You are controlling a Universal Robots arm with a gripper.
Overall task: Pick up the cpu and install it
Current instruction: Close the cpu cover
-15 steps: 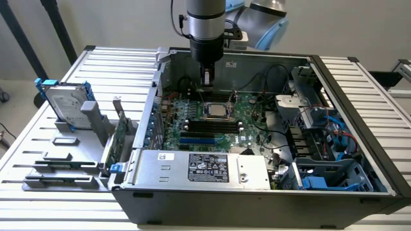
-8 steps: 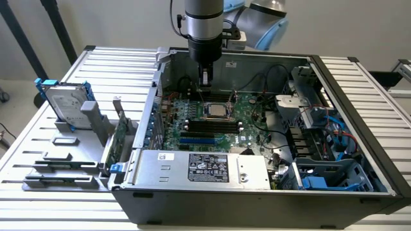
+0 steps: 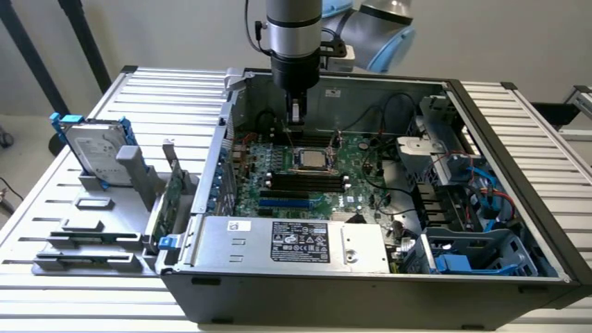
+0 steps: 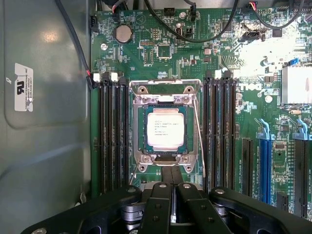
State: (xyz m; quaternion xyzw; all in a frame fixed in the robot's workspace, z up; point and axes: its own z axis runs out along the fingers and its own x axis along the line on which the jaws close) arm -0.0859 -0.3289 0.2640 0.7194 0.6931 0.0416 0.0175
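Observation:
The cpu (image 3: 312, 159) (image 4: 165, 127) lies flat in the metal socket frame (image 4: 138, 127) on the green motherboard (image 3: 356, 177), silver top up with printed text showing. My gripper (image 3: 295, 123) (image 4: 171, 171) hangs inside the open computer case (image 3: 370, 284), just off the socket's edge towards the case's left side and above the board. Its two black fingers (image 4: 158, 204) are pressed together with nothing between them. It is clear of the cpu.
Black memory slots (image 4: 113, 136) flank the socket on both sides. A silver box with a black label (image 3: 296, 241) fills the case's front. Cables (image 3: 398, 114) and a drive cage (image 3: 467, 201) crowd the exterior view's right. A hard drive with blue rails (image 3: 93, 149) stands on a grey fixture outside.

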